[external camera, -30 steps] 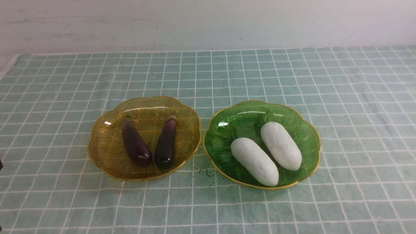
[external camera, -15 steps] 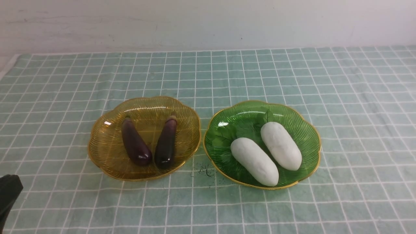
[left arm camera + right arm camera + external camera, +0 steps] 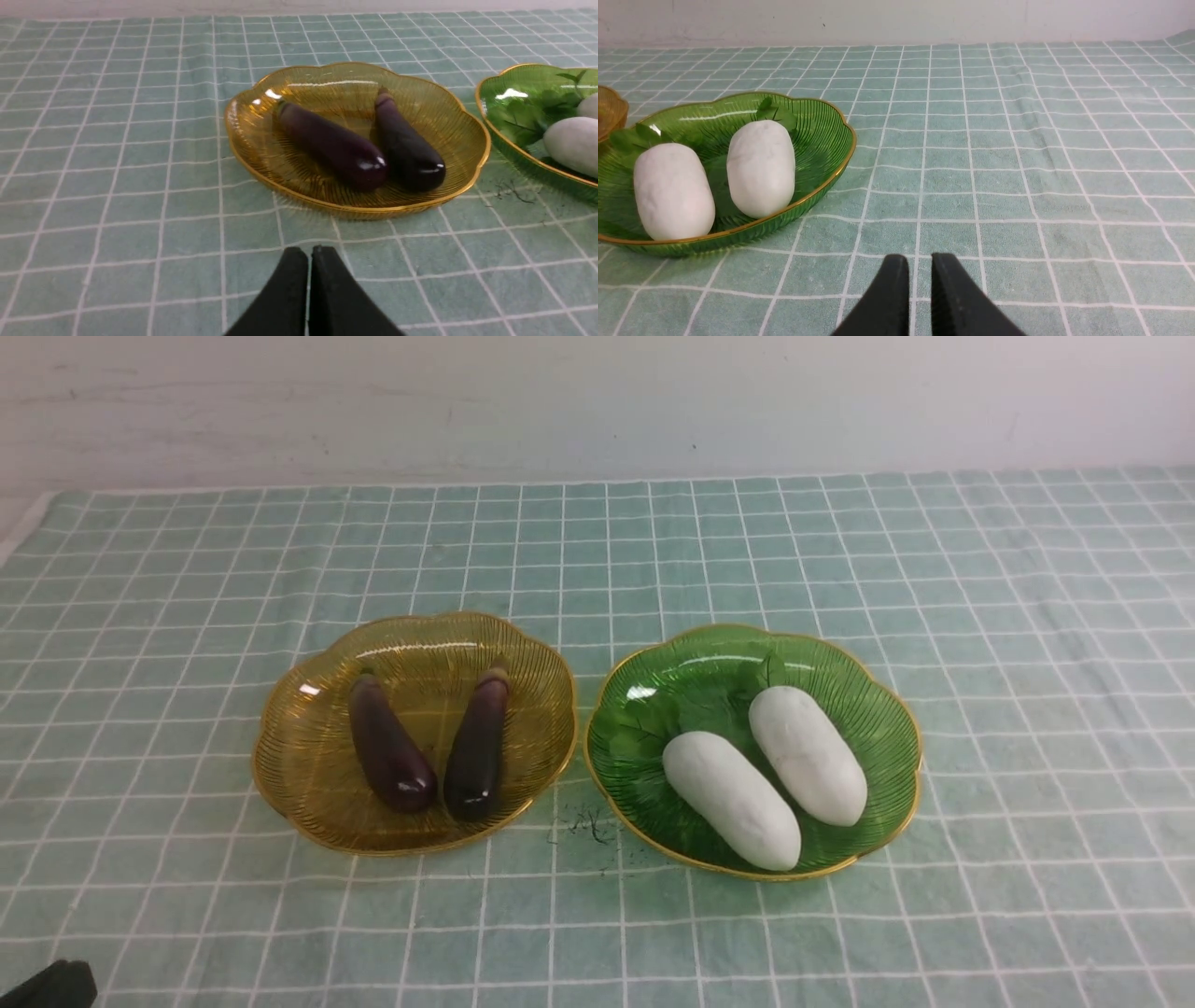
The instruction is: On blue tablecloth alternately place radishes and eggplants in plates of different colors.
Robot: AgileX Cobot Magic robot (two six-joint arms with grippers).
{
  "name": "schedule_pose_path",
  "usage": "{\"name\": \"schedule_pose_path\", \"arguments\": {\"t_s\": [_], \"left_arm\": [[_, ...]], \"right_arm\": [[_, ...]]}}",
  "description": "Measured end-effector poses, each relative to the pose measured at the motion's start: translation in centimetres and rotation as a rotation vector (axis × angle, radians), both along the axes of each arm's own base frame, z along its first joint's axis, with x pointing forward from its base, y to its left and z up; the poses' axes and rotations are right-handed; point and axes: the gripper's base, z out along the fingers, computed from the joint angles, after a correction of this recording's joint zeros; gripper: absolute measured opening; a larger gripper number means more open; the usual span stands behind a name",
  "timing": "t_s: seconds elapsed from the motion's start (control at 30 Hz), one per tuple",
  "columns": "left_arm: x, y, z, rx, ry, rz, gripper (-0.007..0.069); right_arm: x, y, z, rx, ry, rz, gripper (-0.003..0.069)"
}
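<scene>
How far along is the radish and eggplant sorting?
It looks finished: both eggplants lie in the amber plate, both radishes in the green plate. Neither tool holds anything, and no vegetable in view remains outside a plate.

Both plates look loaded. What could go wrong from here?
1. The glossy dark purple toy eggplants might roll if an arm bumps the scalloped amber plate.
2. That plate nearly meets the scalloped green plate, so a nudge could knock them together.
3. The matte white toy radishes lie close together; regrasping one could disturb the other.
</scene>
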Motion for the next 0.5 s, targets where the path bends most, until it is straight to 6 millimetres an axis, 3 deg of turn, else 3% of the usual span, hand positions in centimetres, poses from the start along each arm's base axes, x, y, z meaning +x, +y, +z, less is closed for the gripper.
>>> {"name": "schedule_pose_path", "arguments": {"t_s": [0.27,0.5], "left_arm": [[0.0,0.7,-3.3,0.009,0.061,0.135,-0.0008],[0.1,0.6,-3.3,0.013,0.052,0.107,-0.0008]], "right_arm": [[0.0,0.0,0.0,0.0,0.0,0.0,0.0064],[0.0,0.0,0.0,0.0,0.001,0.0,0.0064]]}}
